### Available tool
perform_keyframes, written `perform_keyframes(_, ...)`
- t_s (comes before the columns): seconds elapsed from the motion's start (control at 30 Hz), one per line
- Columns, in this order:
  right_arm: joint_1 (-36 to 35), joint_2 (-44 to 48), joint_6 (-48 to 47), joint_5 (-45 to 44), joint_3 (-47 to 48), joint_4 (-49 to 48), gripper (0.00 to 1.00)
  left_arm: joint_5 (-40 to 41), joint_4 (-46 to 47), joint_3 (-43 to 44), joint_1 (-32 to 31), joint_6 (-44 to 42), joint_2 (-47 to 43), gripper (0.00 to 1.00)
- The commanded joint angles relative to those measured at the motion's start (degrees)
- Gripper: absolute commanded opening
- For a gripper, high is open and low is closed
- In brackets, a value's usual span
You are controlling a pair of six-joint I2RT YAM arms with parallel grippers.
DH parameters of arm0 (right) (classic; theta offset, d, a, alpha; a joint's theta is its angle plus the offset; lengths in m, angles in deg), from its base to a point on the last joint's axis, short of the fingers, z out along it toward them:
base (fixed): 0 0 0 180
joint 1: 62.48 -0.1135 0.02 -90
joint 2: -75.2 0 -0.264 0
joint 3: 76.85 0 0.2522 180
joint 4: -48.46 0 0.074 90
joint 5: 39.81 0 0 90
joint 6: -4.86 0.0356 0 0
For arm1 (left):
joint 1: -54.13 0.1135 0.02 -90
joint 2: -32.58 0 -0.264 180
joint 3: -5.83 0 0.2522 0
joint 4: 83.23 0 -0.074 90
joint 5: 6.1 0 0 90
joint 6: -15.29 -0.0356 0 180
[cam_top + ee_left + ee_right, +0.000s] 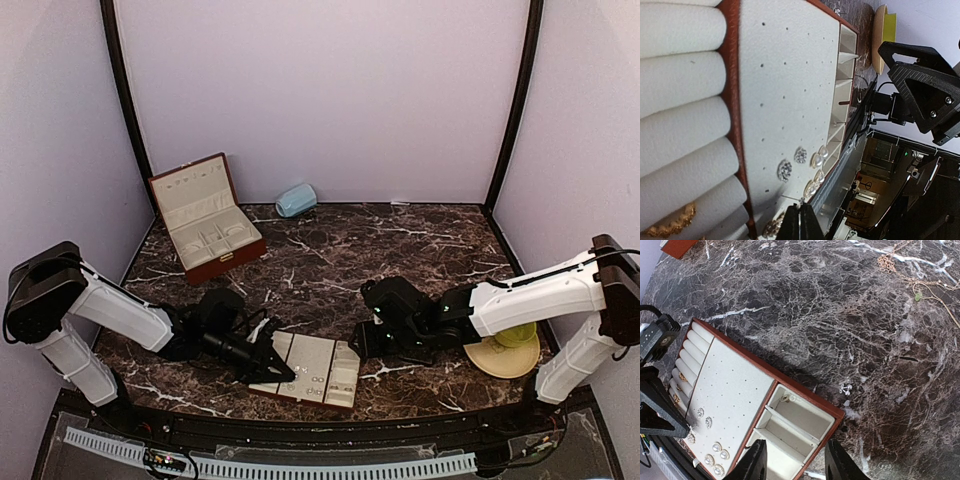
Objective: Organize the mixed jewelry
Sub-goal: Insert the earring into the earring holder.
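Observation:
The cream-lined tray [305, 352] lies at the near edge between the arms. My left gripper [801, 222] is shut on a tiny silvery stud earring [802, 199], its pin pointing at the tray's perforated pad [785, 75]. Sparkly studs [784, 170] and pearl studs [816, 160] sit on the pad, and gold rings [670, 225] sit in the roll slots. My right gripper [795, 465] is open and empty above the tray's compartments [800, 422]. One small piece [786, 398] lies in a compartment. A silvery earring pair [845, 388] lies on the marble beside the tray.
Gold chains [900, 270] lie on the marble farther out. An open red-brown box [205, 215] stands at the back left, a light blue object [296, 200] by the back wall, and a pale plate with a yellow-green bowl [505, 350] at the right.

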State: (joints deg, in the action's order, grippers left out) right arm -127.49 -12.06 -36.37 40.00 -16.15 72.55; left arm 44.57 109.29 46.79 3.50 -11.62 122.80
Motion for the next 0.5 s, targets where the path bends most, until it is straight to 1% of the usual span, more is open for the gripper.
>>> perform_keyframes(0.0, -0.47, 0.26, 0.53, -0.80, 0.87, -0.92, 0.41, -0.31, 0.15, -0.02, 0.35, -0.57, 0.04, 0.00)
perform_keyframes(0.2, -0.47, -0.01, 0.47, -0.61, 0.87, -0.96, 0.41, -0.80, -2.27, 1.95, 0.35, -3.03, -0.19, 0.00)
perform_keyframes(0.47, -0.44, 0.35, 0.69, -0.81, 0.69, -0.84, 0.41, -1.35, -1.53, 1.69, 0.32, -2.21, 0.83, 0.00)
